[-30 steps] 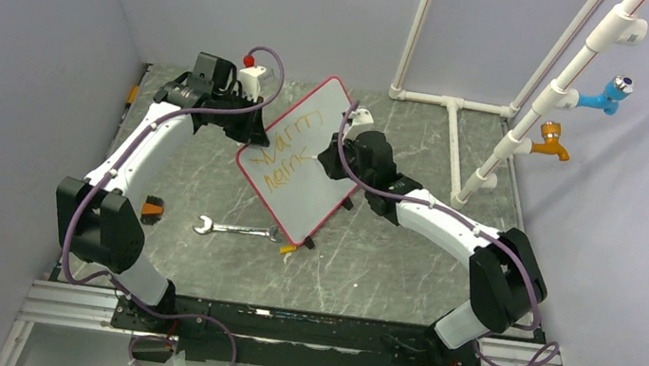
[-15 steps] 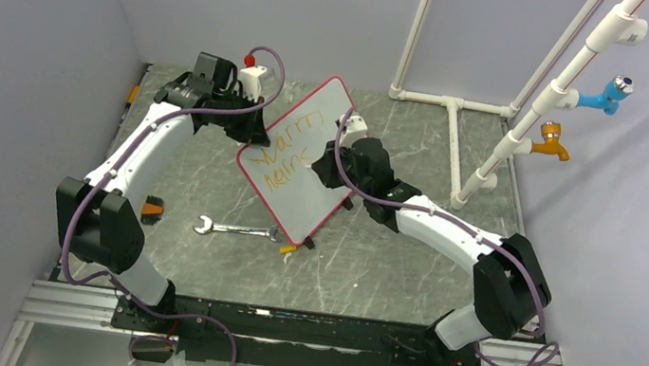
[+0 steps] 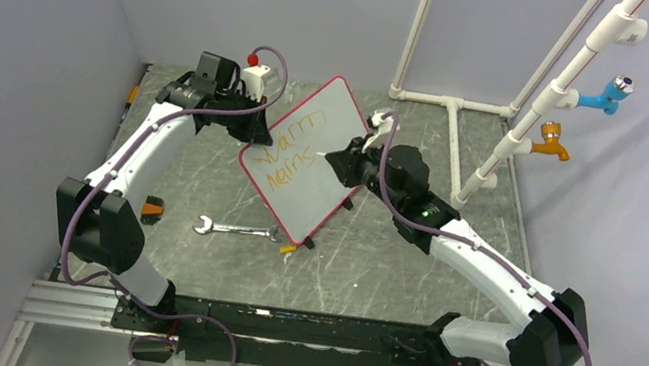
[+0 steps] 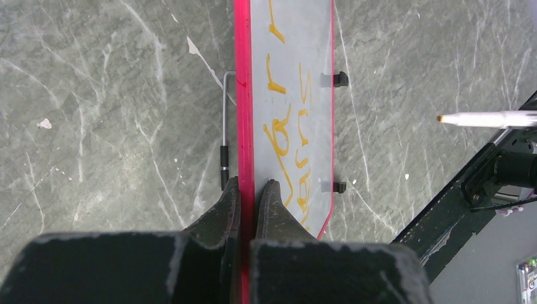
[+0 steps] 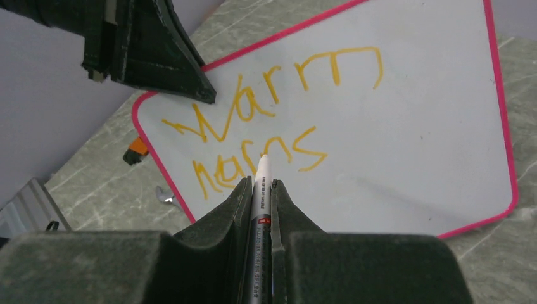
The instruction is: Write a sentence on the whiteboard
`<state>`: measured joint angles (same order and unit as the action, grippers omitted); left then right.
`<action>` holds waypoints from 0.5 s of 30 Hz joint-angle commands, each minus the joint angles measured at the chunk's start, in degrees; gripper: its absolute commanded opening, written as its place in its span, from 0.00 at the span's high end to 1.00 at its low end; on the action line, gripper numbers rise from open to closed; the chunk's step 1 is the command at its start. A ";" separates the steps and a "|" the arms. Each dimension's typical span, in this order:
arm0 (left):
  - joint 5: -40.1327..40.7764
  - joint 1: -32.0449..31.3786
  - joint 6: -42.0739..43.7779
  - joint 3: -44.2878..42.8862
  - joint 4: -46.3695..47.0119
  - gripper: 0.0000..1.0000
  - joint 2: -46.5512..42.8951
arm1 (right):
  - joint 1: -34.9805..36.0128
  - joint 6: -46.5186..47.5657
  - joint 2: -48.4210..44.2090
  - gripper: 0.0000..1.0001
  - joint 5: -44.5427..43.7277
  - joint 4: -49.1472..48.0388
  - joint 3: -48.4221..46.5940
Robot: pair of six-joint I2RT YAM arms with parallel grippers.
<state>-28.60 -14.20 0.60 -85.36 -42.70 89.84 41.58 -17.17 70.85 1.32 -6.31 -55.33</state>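
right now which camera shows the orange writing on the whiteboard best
Right wrist: the orange writing faces it, both lines large. The top view shows it small; the left wrist sees the whiteboard nearly edge-on, letters squashed.

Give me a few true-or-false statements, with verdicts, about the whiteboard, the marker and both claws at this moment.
1. The left claw is shut on the whiteboard at its pink rim. True.
2. The right claw holds a wrench. False: it is shut on a white marker; the wrench lies on the table near the board's lower corner.
3. The writing on the board is orange. True.
4. The marker's tip presses on the board. False: the left wrist view shows a clear gap between them.
5. The board lies flat on the table. False: it stands up on edge.
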 commanded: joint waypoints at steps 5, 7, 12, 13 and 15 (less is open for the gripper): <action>15.39 -3.94 8.31 0.49 -4.51 1.00 1.88 | -0.19 -0.49 -2.81 1.00 -1.20 1.67 5.16; 16.53 -5.11 8.10 0.39 -4.76 1.00 1.75 | -0.20 -0.21 -3.58 1.00 -1.19 2.62 5.61; 16.16 -6.17 7.70 -0.17 -5.36 1.00 1.79 | -0.21 0.62 -5.74 1.00 -2.80 4.32 6.43; 15.94 -6.20 7.74 -0.16 -5.26 1.00 1.62 | -0.20 0.72 -6.11 1.00 -2.63 4.42 6.65; 15.69 -6.36 7.67 -0.07 -5.12 1.00 1.33 | -0.19 1.01 -6.77 1.00 -1.93 4.41 7.30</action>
<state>-23.59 -19.05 0.34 -87.57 -42.61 89.32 41.56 -17.04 66.87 -0.12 -1.19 -48.99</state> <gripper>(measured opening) 0.044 0.133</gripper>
